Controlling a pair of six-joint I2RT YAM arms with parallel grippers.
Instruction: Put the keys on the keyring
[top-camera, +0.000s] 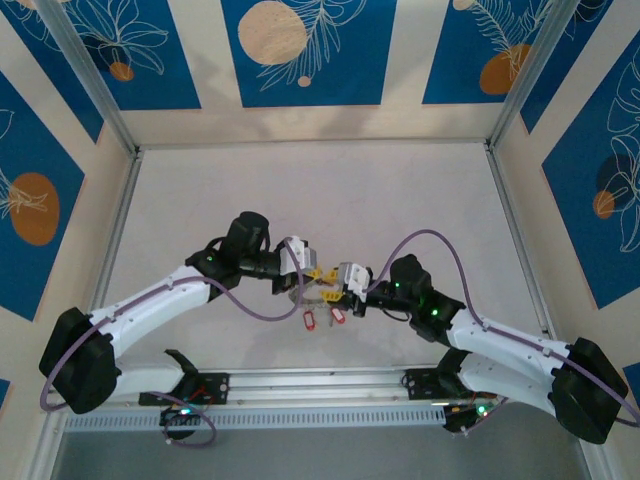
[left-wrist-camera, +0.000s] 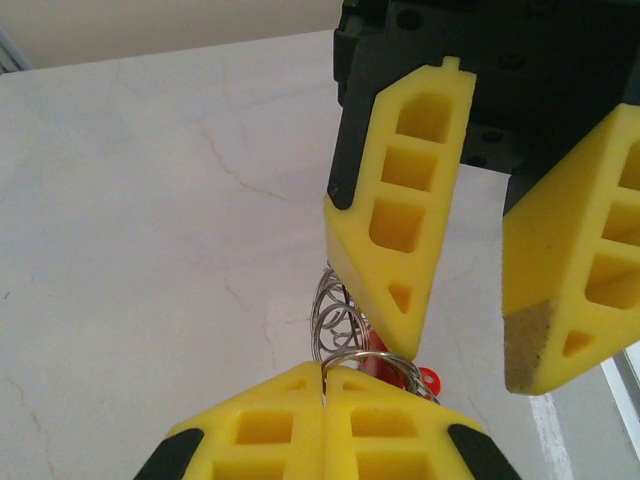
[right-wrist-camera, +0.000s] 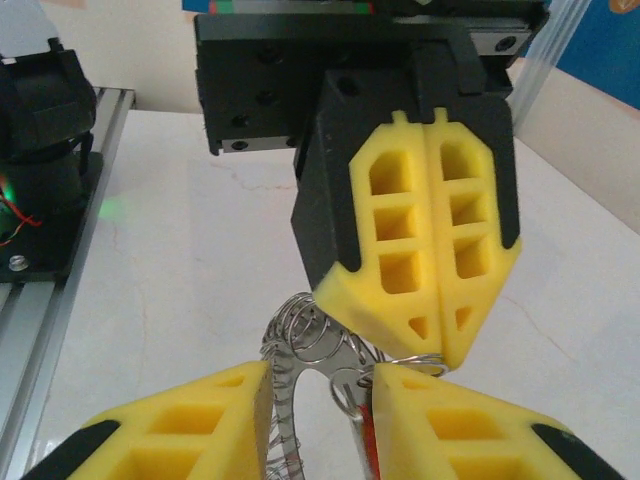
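the left gripper (left-wrist-camera: 323, 382) has its jaws pressed together on the wire of the keyring (left-wrist-camera: 335, 312), over the table (top-camera: 200, 200); the right gripper (right-wrist-camera: 320, 378) faces it, jaws apart, one on each side of the keyring; the keys (top-camera: 309, 320), with red tags, sit just under both grippers, nearer the table's front edge.
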